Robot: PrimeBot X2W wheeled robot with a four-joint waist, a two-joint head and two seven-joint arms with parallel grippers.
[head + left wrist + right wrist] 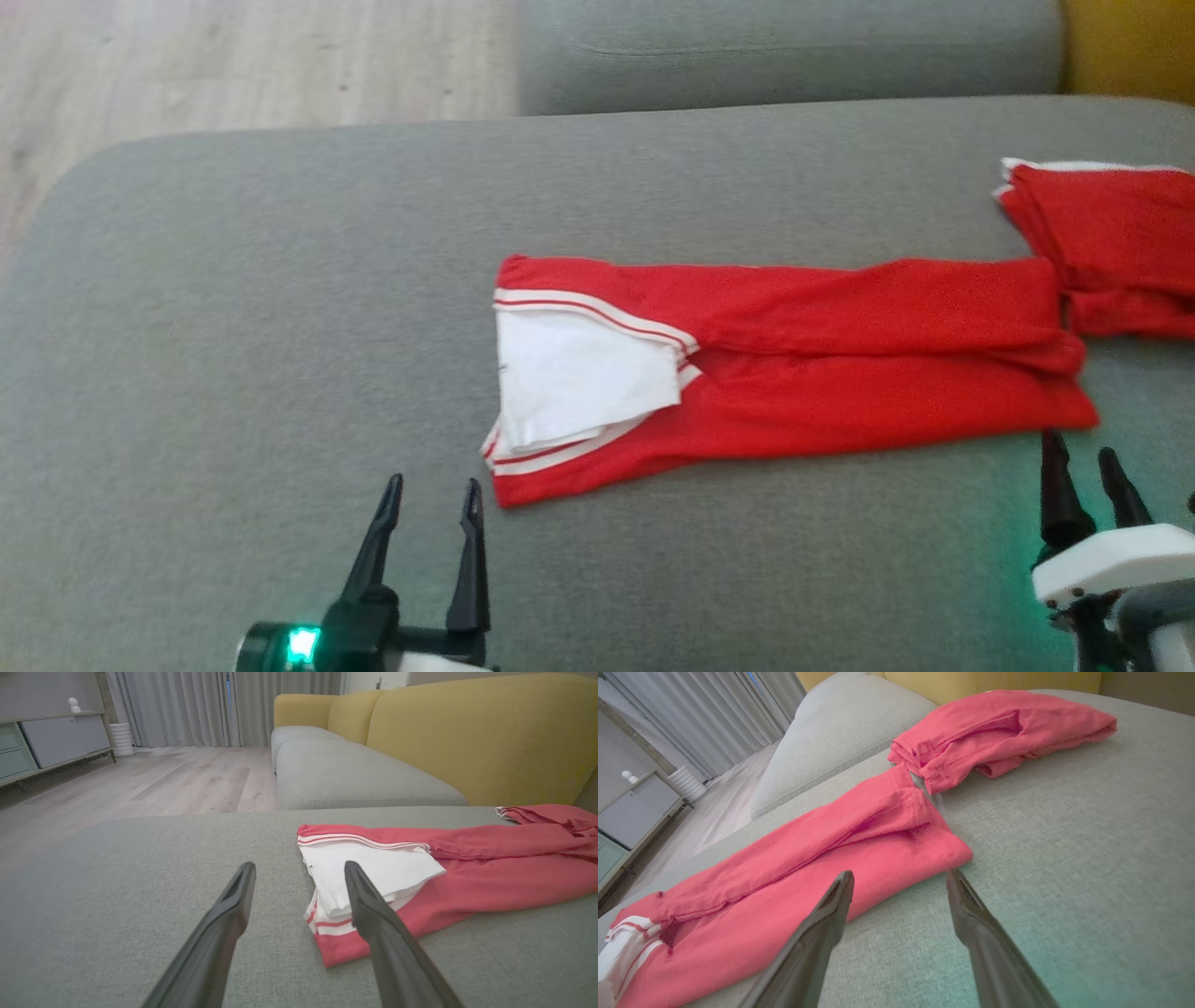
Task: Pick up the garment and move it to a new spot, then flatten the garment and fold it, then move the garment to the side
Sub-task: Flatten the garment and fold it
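A red garment [840,364] with white sleeves and striped trim lies folded into a long strip across the grey cushion [233,327]. Its white end points left, its red end right. My left gripper [431,493] stands open just below-left of the white end; in the left wrist view the garment [444,877] lies past my right finger [373,910], untouched. My right gripper [1083,453] stands open at the strip's lower right corner; its wrist view shows the garment [808,868] just beyond the open fingers [831,910]. Nothing sits between either pair of jaws.
A second red garment [1111,243], folded, lies at the right edge, touching the strip's far end. Another grey cushion [784,47] and a yellow backrest [476,732] stand behind. Wooden floor [233,56] lies beyond the cushion's left edge, with a sideboard [51,742] and curtains further off.
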